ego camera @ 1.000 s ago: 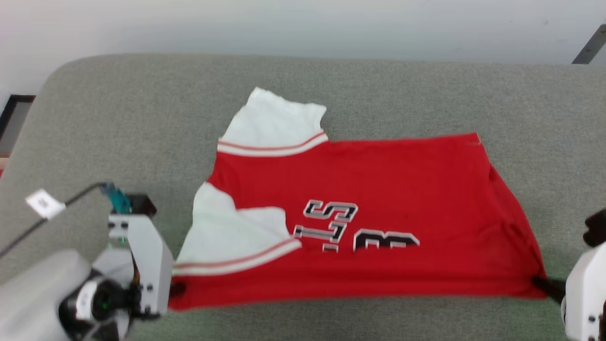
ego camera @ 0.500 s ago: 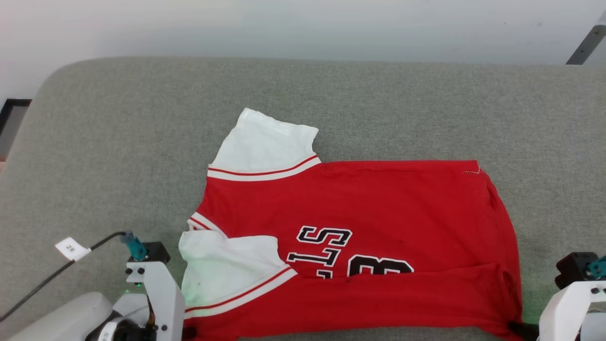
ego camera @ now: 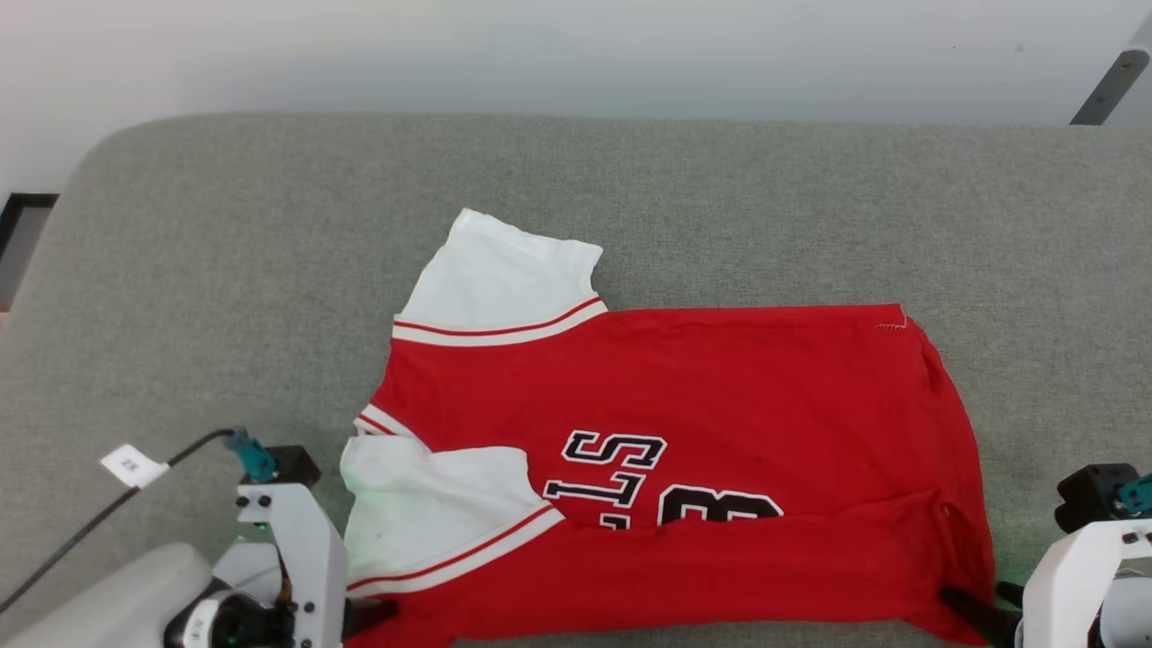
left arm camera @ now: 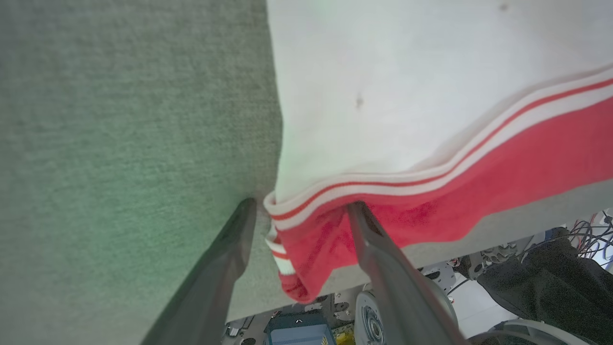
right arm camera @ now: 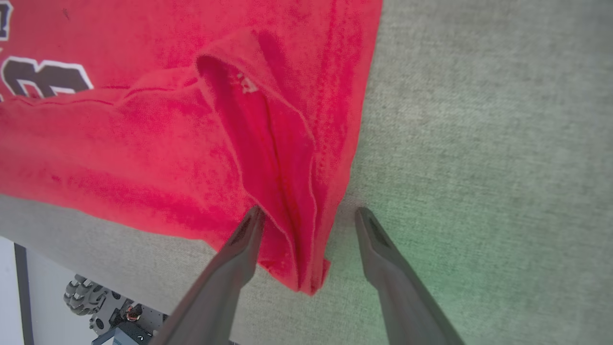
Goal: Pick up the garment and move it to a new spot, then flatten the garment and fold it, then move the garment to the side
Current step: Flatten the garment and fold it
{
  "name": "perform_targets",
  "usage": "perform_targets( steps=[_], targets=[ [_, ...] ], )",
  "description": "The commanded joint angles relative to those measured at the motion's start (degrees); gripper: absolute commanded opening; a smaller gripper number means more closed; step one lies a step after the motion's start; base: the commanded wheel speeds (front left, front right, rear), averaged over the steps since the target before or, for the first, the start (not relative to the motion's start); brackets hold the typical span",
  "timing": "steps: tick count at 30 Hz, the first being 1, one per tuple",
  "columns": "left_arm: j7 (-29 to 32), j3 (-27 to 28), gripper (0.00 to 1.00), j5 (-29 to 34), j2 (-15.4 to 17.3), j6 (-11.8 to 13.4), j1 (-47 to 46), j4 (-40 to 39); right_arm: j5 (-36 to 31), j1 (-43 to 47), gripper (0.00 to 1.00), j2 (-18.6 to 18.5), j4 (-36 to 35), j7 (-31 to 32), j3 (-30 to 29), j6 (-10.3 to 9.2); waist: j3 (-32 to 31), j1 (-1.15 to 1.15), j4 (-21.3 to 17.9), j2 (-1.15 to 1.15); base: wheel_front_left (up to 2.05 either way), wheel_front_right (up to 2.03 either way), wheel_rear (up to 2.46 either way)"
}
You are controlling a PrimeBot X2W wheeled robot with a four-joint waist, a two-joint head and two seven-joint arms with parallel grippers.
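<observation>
Red jersey point(ego camera: 684, 396) lies flat on grey counter point(ego camera: 225, 270), near front edge. L gripper point(left arm camera: 301, 205) spread wide, holding nothing, straddles sleeve-side corner; R gripper point(right arm camera: 310, 211) same at hem corner.

The right gripper point(right arm camera: 310, 213) stands with its fingers point(right arm camera: 230, 268) spread apart. The garment point(right arm camera: 143, 143) lies on the grey pad point(right arm camera: 479, 143). Its red corner, creased into a raised fold, sits between the fingertips; the left finger touches the cloth, the right finger is on bare pad beside it. A black, white-edged number point(right arm camera: 43, 79) shows at upper left. A wheel point(right arm camera: 79, 292) shows below the pad edge.
</observation>
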Motion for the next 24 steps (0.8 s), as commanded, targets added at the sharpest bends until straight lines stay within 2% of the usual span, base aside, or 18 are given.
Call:
perform_targets(
  steps=[1,8,15,19,24],
  targets=[
    [-0.78,0.27,1.00,0.68,1.01,0.49,-0.29,1.41,0.19,-0.20,1.00,-0.29,0.31,-0.39,-0.11,-0.06,-0.16,0.00,0.02,0.00,0.00,0.00,0.00],
    [-1.02,1.39,1.00,1.36,3.49,0.64,-1.71,-1.36,1.07,-0.41,1.00,-0.85,-1.33,-2.73,-1.06,-0.06,-0.84,0.00,-0.21,0.00,0.00,0.00,0.00],
    [-1.05,3.37,1.00,2.21,6.96,2.34,-4.09,-5.44,2.01,0.05,1.00,-1.30,-5.32,-7.65,-1.18,-0.05,-1.17,0.00,-1.64,0.00,0.00,0.00,0.00],
    [-2.31,4.40,1.00,4.07,8.34,2.06,-6.39,-7.51,1.23,-1.30,1.00,-1.06,-8.10,-14.76,-1.25,-0.05,-0.93,0.00,-2.71,0.00,0.00,0.00,0.00],
    [-6.22,5.98,1.00,7.55,8.11,0.41,-9.89,-6.98,-1.13,-3.33,1.00,-0.68,-11.22,-27.23,-0.66,-0.05,-0.12,0.00,-4.56,0.00,0.00,0.00,0.00]
  ],
)
